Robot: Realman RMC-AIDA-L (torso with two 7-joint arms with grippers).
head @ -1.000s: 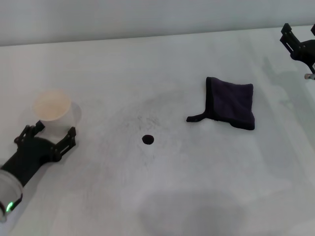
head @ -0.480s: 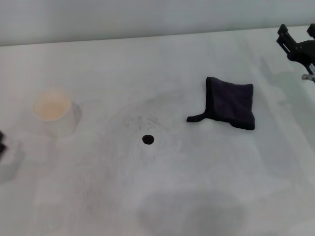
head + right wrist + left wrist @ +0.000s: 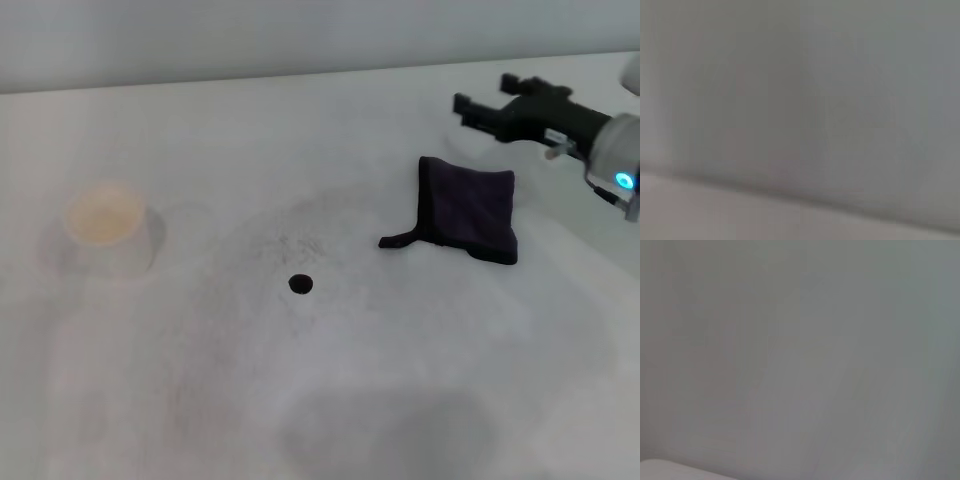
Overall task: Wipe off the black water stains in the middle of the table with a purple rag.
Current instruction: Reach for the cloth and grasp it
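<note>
The purple rag (image 3: 470, 208) lies flat on the white table (image 3: 400, 390), right of the middle, with a small tail at its near-left corner. The black water stain (image 3: 300, 284) is a small round spot in the middle of the table, to the left of the rag and apart from it. My right gripper (image 3: 486, 94) reaches in from the right, open and empty, just beyond the rag's far edge and above the table. My left gripper is out of view. Both wrist views show only blurred grey surface.
A white cup (image 3: 106, 226) stands at the left of the table. Faint grey smudges spread around the black spot. The table's far edge meets a grey wall at the back.
My left gripper, which stood by the cup, has drawn back out of the head view. My right gripper has moved left from the far right corner to just behind the rag.
</note>
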